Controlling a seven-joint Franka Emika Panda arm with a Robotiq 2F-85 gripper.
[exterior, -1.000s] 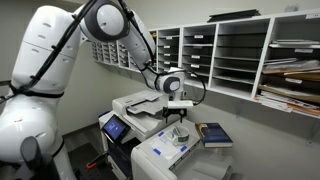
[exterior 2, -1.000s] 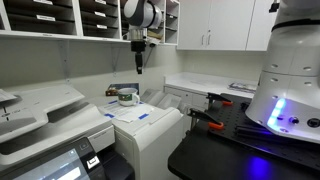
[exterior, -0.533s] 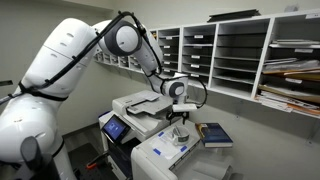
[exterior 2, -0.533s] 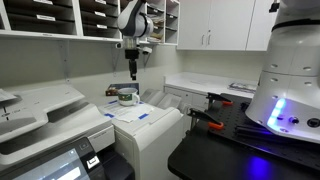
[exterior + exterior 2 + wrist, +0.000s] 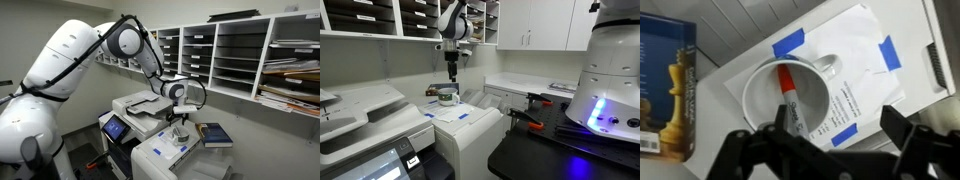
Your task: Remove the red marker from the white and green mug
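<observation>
Arm [image 5: 65,55] outstretched, jaws downward and apart

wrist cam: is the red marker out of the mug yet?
No, the red marker stands inside the white and green mug, leaning against its inner wall, and nothing is gripping it.

Looks like an office copy and mail room: has wall-mounted pigeonhole sorters [image 5: 250,55] stacked with paper, a big copier [image 5: 140,105] with a lit touch panel [image 5: 116,127], a second white office machine [image 5: 185,155] alongside, and white cupboards [image 5: 535,22] above a long counter [image 5: 520,82]
</observation>
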